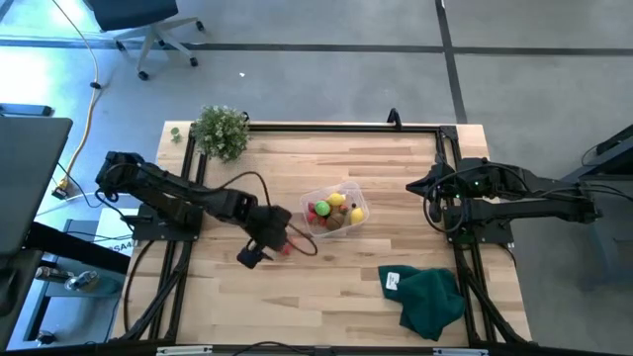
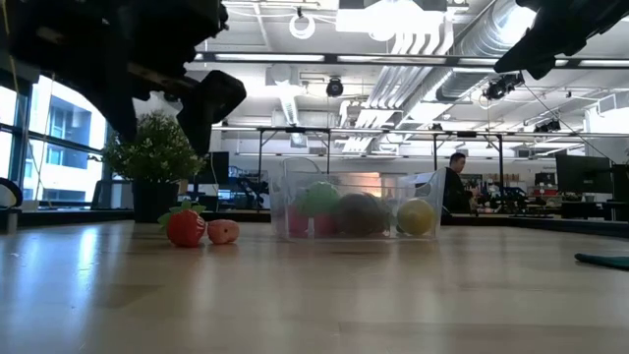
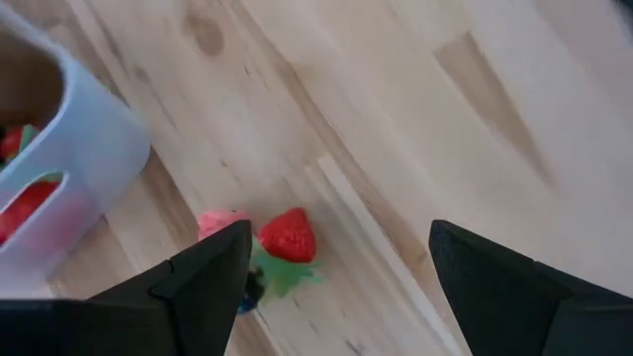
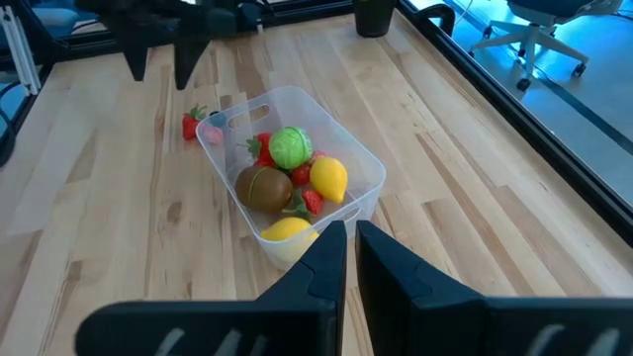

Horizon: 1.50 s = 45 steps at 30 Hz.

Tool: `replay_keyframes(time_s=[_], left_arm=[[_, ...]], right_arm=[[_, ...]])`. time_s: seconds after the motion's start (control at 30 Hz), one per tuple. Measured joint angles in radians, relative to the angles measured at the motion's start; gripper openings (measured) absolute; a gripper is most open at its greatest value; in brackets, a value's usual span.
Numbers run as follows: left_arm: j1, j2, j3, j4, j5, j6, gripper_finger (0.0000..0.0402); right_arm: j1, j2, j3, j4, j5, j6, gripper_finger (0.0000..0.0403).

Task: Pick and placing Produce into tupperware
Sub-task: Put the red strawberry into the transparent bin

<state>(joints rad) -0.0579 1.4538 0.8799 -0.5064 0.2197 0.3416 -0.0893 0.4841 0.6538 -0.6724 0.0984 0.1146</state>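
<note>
Strawberry (image 3: 288, 235) lay on my counter (image 3: 415, 129) beside the tub (image 1: 336, 211); left claw (image 3: 336, 282) hung open above, right claw (image 4: 351, 259) closed, empty.

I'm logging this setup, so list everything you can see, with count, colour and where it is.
tupperware: one, clear, table middle, holding produce.
green produce: one, in the tub.
brown produce: one, in the tub.
lemons: two, yellow, in the tub.
strawberry: one, red, on the table beside the tub.
pink piece: one, beside the strawberry.
plant: one, green, far-left corner.
cloth: one, dark green, near-right.
left gripper: open above the strawberry.
right gripper: shut, right of the tub.
</note>
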Motion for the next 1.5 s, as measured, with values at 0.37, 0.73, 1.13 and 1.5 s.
replay_keyframes(time_s=[0.37,0.73,1.13,1.5], left_arm=[[-0.075,0.091,0.001,0.095,-0.087,0.111,0.0301],[-0.074,0.193,0.028,0.085,-0.135,0.212,0.0301],[-0.074,0.230,0.028,0.043,-0.166,0.212,0.0281],[-0.074,0.230,0.028,0.037,-0.228,0.142,0.0225]], right_arm=[[0.000,0.000,0.000,0.000,0.000,0.000,0.0019],[0.000,0.000,0.000,0.000,0.000,0.000,0.0019],[0.000,0.000,0.000,0.000,0.000,0.000,0.0019],[0.000,0.000,0.000,0.000,0.000,0.000,0.0019]])
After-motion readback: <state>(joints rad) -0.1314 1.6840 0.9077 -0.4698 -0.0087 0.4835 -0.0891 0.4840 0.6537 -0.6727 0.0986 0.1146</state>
